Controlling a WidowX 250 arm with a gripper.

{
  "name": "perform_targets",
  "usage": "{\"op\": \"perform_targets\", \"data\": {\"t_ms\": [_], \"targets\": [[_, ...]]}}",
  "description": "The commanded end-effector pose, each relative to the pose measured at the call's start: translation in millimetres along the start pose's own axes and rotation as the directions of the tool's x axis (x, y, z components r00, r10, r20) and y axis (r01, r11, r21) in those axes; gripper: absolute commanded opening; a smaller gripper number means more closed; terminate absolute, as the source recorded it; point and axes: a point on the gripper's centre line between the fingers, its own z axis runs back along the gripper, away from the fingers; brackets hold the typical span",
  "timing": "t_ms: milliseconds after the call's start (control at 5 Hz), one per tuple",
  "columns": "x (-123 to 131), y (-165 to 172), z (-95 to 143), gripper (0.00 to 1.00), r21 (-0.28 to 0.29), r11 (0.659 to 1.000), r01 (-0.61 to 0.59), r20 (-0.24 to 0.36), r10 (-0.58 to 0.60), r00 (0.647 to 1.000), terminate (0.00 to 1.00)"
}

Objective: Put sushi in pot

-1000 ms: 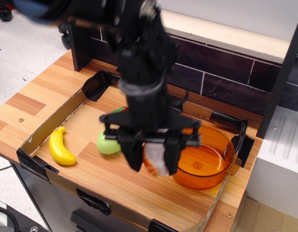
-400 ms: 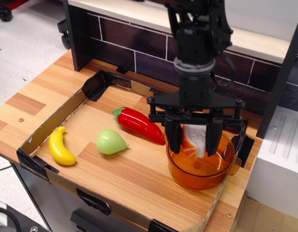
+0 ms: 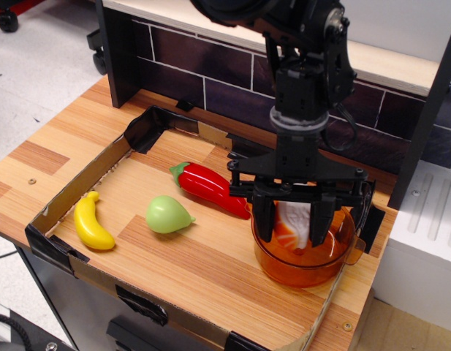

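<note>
Sushi (image 3: 293, 221) clamped in my fingers (image 3: 263, 217), inside pot (image 3: 335, 265) mouth | step: placing | next: release, lift clear toward 12 o'clock

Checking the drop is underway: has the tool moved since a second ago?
Yes. The tool, shut on the sushi, went rightward from beside the green pear to over the pot and dipped inside.

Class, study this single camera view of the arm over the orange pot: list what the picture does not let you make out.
1. Whether the sushi touches the pot floor: the gripper fingers and tinted wall obscure it.
2. The pot's far rim: covered by the gripper.
3. The arm's upper part: cut off by the top edge.
</note>
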Motion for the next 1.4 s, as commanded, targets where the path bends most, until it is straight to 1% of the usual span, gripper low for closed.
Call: {"op": "perform_targets", "data": {"t_ms": [0,200,400,600,800,1000,1200], "targets": [[9,-5,16,1.00,-0.021,1.000,-0.007,0.048,0.008,0.999,0.00],[9,-5,25,1.00,-0.043,0.999,0.011,0.074,-0.008,0.997,0.00],[5,-2,45,1.00,-0.072,0.997,0.017,0.086,-0.010,0.996,0.00],[-5,7,76,1.00,-0.118,0.993,0.025,0.130,-0.009,0.992,0.00],[-16,22,106,1.00,-0.151,0.987,0.050,0.147,-0.027,0.989,0.00],[-16,22,106,1.00,-0.151,0.987,0.050,0.147,-0.027,0.989,0.00],[-16,22,106,1.00,-0.151,0.987,0.050,0.147,-0.027,0.989,1.00]]}}
